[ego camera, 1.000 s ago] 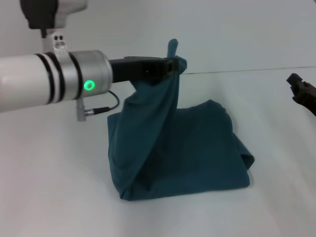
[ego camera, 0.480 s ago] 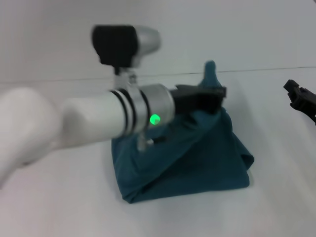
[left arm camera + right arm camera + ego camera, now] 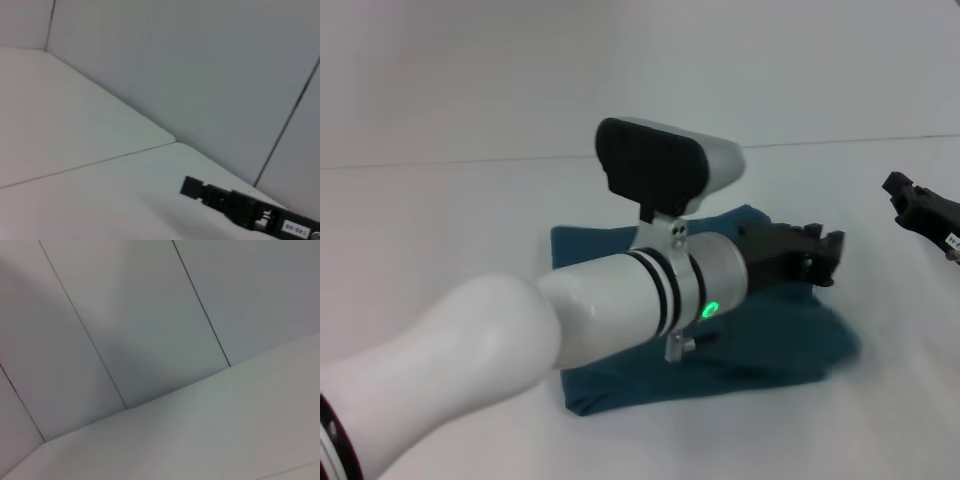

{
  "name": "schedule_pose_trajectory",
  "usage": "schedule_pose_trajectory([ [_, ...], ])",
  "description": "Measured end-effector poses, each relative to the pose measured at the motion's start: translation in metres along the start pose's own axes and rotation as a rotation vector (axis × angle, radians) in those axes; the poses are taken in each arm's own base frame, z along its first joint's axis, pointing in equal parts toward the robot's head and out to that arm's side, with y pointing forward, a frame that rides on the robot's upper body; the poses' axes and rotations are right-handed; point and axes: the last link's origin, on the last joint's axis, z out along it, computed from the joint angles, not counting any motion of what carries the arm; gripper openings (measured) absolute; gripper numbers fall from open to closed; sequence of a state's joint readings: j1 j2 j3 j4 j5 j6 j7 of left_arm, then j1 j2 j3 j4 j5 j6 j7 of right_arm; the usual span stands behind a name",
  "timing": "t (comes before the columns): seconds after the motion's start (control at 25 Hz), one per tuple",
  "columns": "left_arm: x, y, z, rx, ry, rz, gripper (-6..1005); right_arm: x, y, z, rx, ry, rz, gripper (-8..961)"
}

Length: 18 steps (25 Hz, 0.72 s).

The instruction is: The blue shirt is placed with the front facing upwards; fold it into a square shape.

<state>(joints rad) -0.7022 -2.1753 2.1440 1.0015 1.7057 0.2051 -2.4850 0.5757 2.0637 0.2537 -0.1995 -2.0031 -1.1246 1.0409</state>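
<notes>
The blue shirt (image 3: 782, 335) lies as a folded, roughly rectangular bundle in the middle of the white table (image 3: 430, 230), with only plain fabric showing. My left arm reaches across it from the near left and hides much of its middle. My left gripper (image 3: 820, 258) hovers over the shirt's far right part, well above the cloth. My right gripper (image 3: 912, 202) hovers off to the right of the shirt, apart from it. The left wrist view shows that same right gripper (image 3: 194, 187) over bare table. The right wrist view shows only wall and table.
A grey panelled wall (image 3: 640, 70) rises behind the table's far edge. Bare white tabletop surrounds the shirt on every side.
My left arm has swung right and down, carrying the raised flap of shirt over the bundle. The fabric that stood up in a peak now lies flat. The right gripper has shifted slightly.
</notes>
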Motion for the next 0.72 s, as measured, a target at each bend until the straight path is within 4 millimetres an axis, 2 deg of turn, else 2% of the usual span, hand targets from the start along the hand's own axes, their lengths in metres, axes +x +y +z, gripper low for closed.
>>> schedule_pose_trajectory([
  [0.24,0.016,0.01,-0.008,-0.011,0.082,0.101,225,-0.002,-0.001,-0.001,-0.007,0.0,0.003,62],
  [0.48,0.029,-0.004,-0.035,0.091,0.208,0.269,390,-0.005,0.007,-0.004,-0.11,0.051,-0.092,65],
  [0.64,0.036,-0.023,-0.056,0.149,0.257,0.216,527,-0.004,0.018,-0.002,-0.235,0.155,-0.233,66],
  [0.72,0.033,-0.03,-0.061,0.165,0.256,0.197,632,-0.007,0.017,-0.002,-0.25,0.188,-0.247,67],
])
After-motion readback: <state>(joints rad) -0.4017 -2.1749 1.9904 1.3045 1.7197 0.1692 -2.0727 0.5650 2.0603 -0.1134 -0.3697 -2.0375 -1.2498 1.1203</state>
